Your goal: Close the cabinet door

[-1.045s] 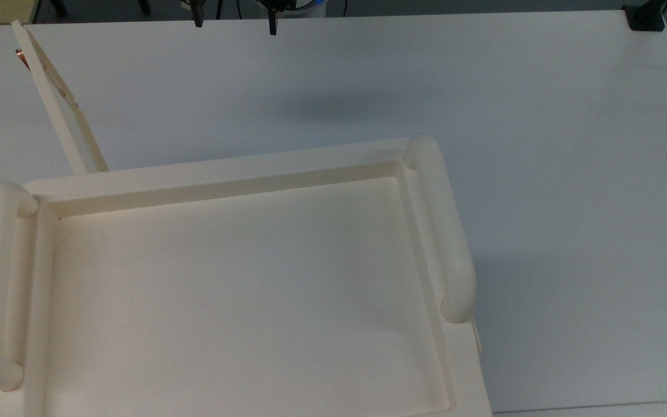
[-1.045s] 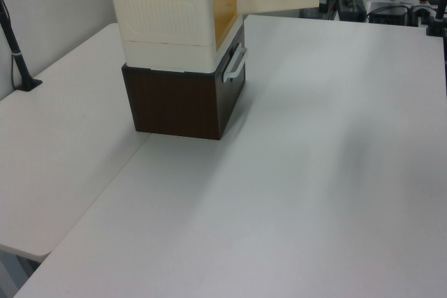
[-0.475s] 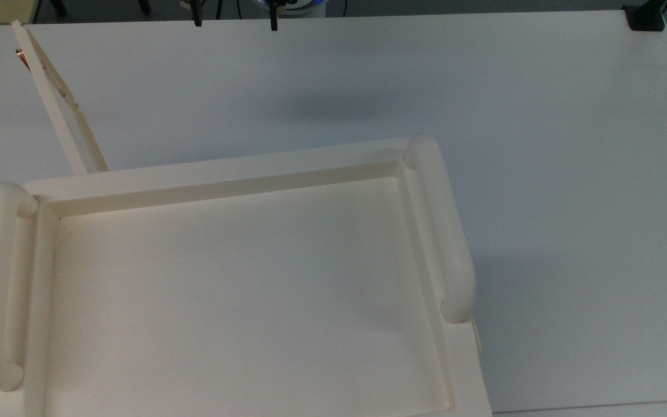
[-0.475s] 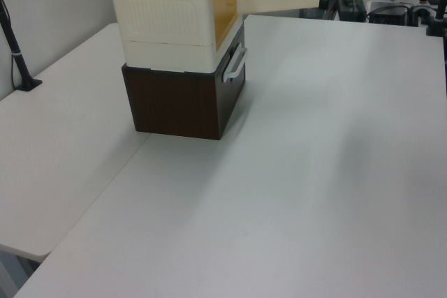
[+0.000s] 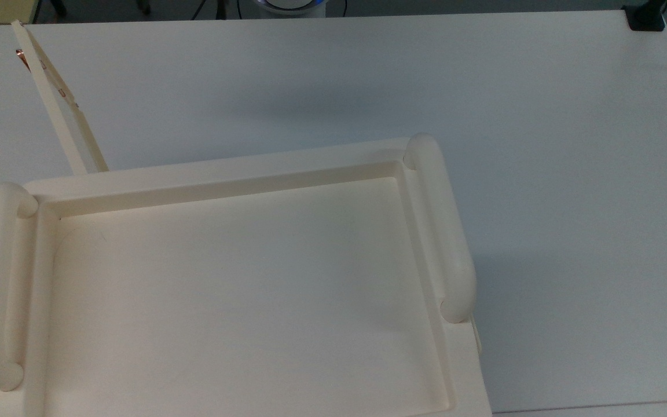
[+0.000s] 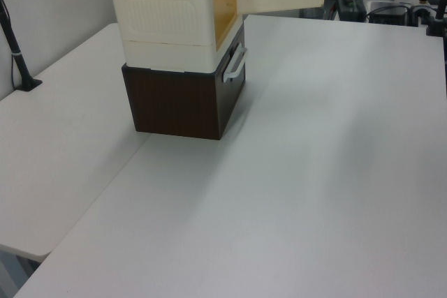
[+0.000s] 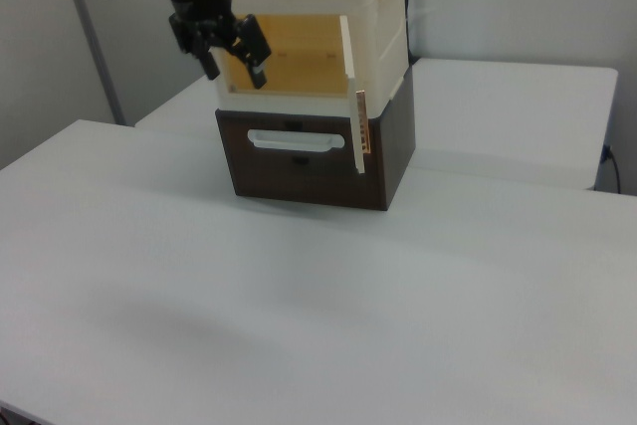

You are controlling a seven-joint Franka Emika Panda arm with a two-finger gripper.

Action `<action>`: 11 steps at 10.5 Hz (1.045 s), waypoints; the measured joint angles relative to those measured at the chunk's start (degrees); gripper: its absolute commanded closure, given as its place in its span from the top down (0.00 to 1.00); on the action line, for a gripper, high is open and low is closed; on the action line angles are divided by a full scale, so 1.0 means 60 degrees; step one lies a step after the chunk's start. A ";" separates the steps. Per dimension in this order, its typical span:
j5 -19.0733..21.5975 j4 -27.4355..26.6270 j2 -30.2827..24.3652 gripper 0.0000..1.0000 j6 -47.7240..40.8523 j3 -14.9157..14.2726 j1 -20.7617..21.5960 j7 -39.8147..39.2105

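Beside the fingers: cabinet door swung open, apart | fingers spread, holding nothing

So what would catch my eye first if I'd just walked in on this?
Probably the cream cabinet stacked on a dark brown box at the back of the white table. The cabinet door hangs wide open, showing an amber-yellow inside. Then the black claw, open, hovers in front of that opening in the right view.
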 measured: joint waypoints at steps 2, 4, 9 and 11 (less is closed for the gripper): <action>0.0183 0.0374 -0.0013 1.00 0.0160 -0.0035 -0.0517 -0.0024; 0.0287 0.0502 -0.0021 1.00 0.0816 -0.0042 -0.0883 -0.0044; 0.0618 0.0510 0.0005 1.00 0.2958 -0.0072 -0.2244 -0.0043; 0.0765 0.0502 0.0062 1.00 0.3774 -0.0100 -0.3010 -0.0043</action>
